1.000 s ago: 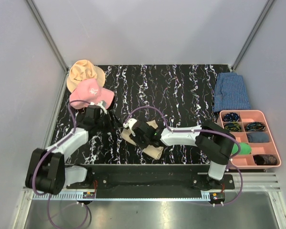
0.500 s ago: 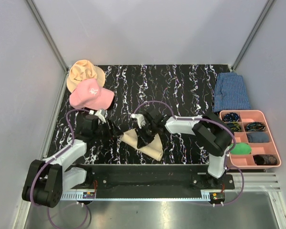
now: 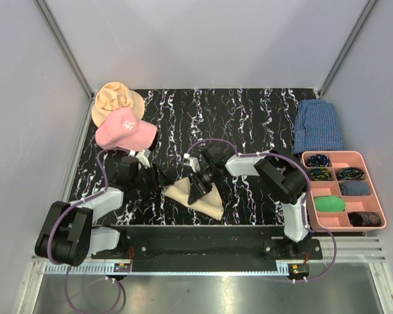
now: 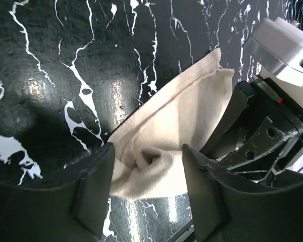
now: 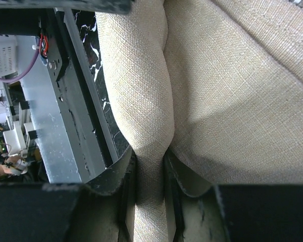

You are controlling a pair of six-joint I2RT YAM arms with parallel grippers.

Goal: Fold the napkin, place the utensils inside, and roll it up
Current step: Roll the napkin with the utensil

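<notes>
Clearly the job is only partway through. From above, the napkin (image 3: 200, 199) lies as a narrow, folded-over bundle near the front edge of the counter (image 3: 249, 118), between the two arms. The left gripper (image 3: 158, 178) is at its left end and the right gripper (image 3: 198, 186) rests on its middle. The pink cap (image 3: 124, 129), the tan hat (image 3: 114, 98), the blue checked cloth (image 3: 318, 125) and the pink tray (image 3: 373, 190) all sit well apart from it. In the left wrist view, the left gripper (image 4: 146, 189) is spread, with the bunched end of the napkin (image 4: 166, 121) lying between its fingers (image 4: 93, 186). I cannot see that they squeeze it. The dark body of the right arm's gripper (image 4: 252, 131) presses on the cloth just beside. In the right wrist view, the right gripper (image 5: 150, 186) is pinching a raised ridge of the napkin (image 5: 232, 101) tightly between its fingers (image 5: 116, 174). No utensils show in any view, and whether they are hidden inside the folds cannot be told. As I judge it, some folding is done, but the bundle looks loose rather than a finished roll, so the rolling remains, and perhaps the utensils too.
</notes>
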